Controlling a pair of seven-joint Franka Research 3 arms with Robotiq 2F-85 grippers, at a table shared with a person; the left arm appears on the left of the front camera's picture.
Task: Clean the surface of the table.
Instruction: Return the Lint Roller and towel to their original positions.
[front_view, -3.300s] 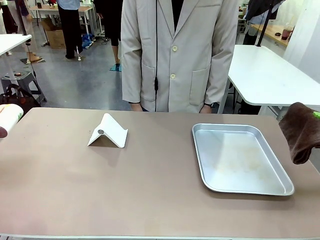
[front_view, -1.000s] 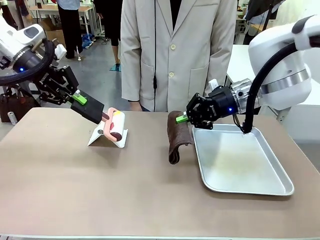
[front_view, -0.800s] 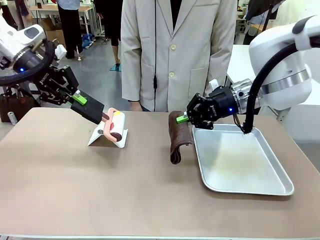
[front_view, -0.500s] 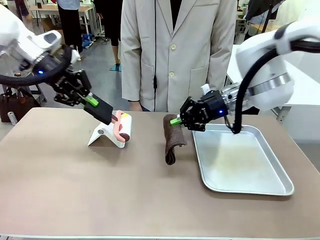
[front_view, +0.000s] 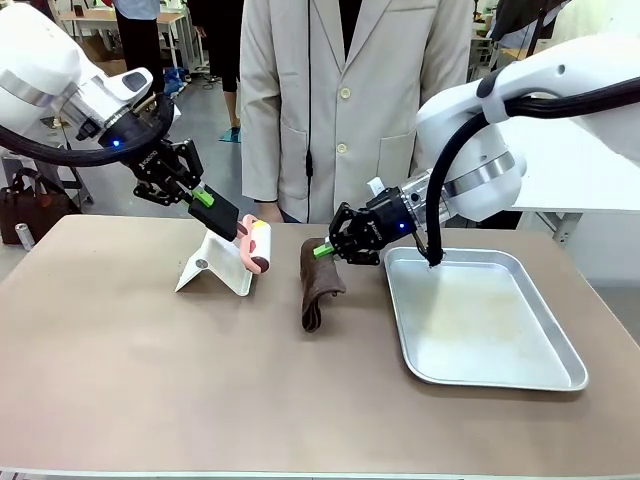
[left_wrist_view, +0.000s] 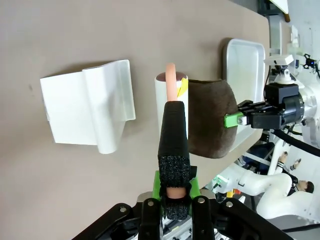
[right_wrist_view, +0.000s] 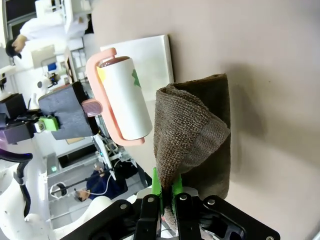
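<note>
The brownish table (front_view: 150, 380) spans the front view. My left gripper (front_view: 232, 225) is shut on the pink handle of a white lint roller (front_view: 259, 244), which hangs just right of a white folded stand (front_view: 214, 268). In the left wrist view my gripper (left_wrist_view: 173, 150) pinches the handle, with the roller (left_wrist_view: 165, 97) between the stand (left_wrist_view: 90, 112) and the cloth (left_wrist_view: 210, 120). My right gripper (front_view: 325, 250) is shut on a brown cloth (front_view: 318, 285) whose lower end hangs above the table. The right wrist view shows my gripper (right_wrist_view: 165, 192) clamping the cloth (right_wrist_view: 197, 135), close beside the roller (right_wrist_view: 125, 102).
A shiny metal tray (front_view: 480, 320) lies on the right half of the table, just right of my right gripper. A person in a pale coat (front_view: 350, 100) stands at the far edge. The near half of the table is bare but for the tray's near end.
My left gripper has carried the lint roller rightward, past the stand. My right gripper has drawn the brown cloth leftward, away from the tray's edge, so roller and cloth are now close.
</note>
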